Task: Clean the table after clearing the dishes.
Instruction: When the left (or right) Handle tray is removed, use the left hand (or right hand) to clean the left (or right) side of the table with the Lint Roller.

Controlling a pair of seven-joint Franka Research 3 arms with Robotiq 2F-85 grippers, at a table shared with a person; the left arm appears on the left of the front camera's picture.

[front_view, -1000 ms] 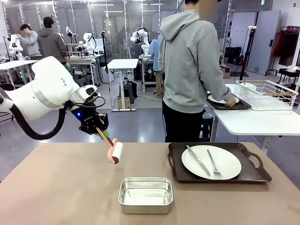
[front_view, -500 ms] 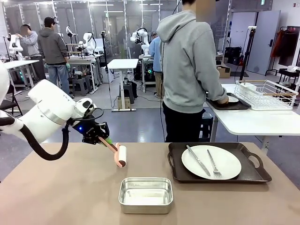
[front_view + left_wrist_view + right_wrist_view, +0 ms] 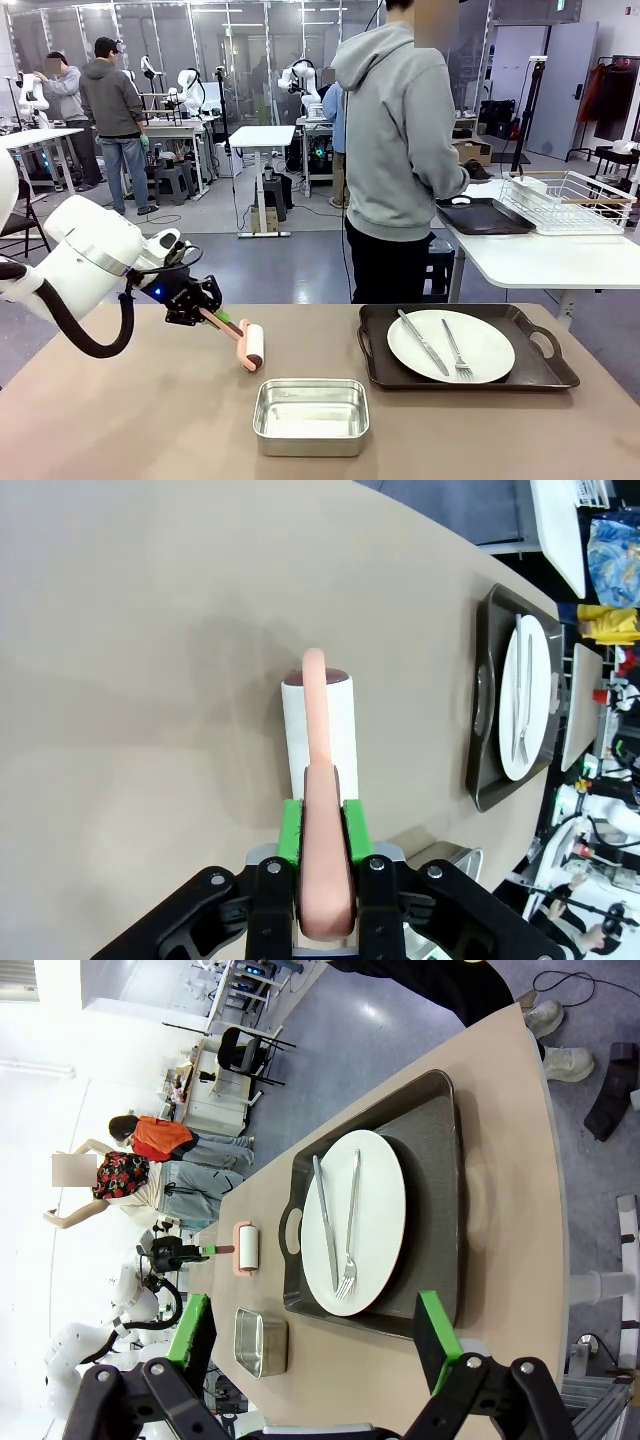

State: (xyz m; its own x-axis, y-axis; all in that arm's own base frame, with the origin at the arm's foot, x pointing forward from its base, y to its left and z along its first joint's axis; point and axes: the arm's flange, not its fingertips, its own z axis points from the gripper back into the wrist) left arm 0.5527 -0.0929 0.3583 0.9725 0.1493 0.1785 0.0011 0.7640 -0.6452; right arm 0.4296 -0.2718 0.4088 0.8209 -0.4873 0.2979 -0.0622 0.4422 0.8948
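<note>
Clamping lint roller (image 3: 297, 730), left end effector (image 3: 323, 826) over table (image 3: 140, 630).

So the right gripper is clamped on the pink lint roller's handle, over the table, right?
No, it's the left gripper clamped on the handle of the lint roller, over the table; the left wrist view shows it.

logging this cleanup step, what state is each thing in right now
left gripper, shut on the lint roller's handle
lint roller, held tilted, roll low at the table; contact unclear
right gripper, open, holding nothing
plate, on the tray, knife and fork lying on it
steel pan, empty, upright
</note>
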